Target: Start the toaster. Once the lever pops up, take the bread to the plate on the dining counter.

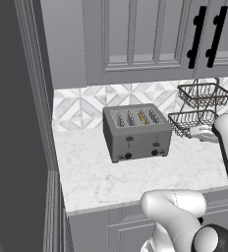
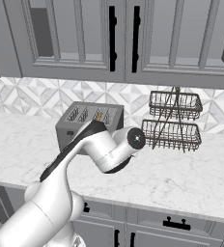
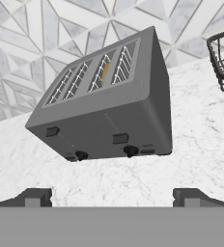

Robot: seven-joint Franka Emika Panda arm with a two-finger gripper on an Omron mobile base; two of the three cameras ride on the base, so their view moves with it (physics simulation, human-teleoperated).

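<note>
Nearest the camera, the gripper (image 3: 111,197) is seen in the hand view with its two tips spread wide apart, released, nothing held between them. It's hovering over the white marble-look worktop (image 1: 101,177), aimed at the toaster (image 1: 137,133), which is a bit further back.

One toaster is counted, sat on the worktop close to the wall, well apart from the gripper. Its long axis runs side to side along the wall, and its front face is turned out toward the robot, angled slightly. On that face, two dark levers and two black knobs can be made out; four slots are seen on top. One slice of bread (image 3: 105,71) is tucked down in the third slot from the left, only a tan edge showing.

Off to the right, a two-tier wire basket rack (image 2: 174,120) is stood on the same worktop. Behind everything, a geometric tiled backsplash (image 2: 32,96) is seen, with grey cabinets (image 2: 85,34) with black handles above.
</note>
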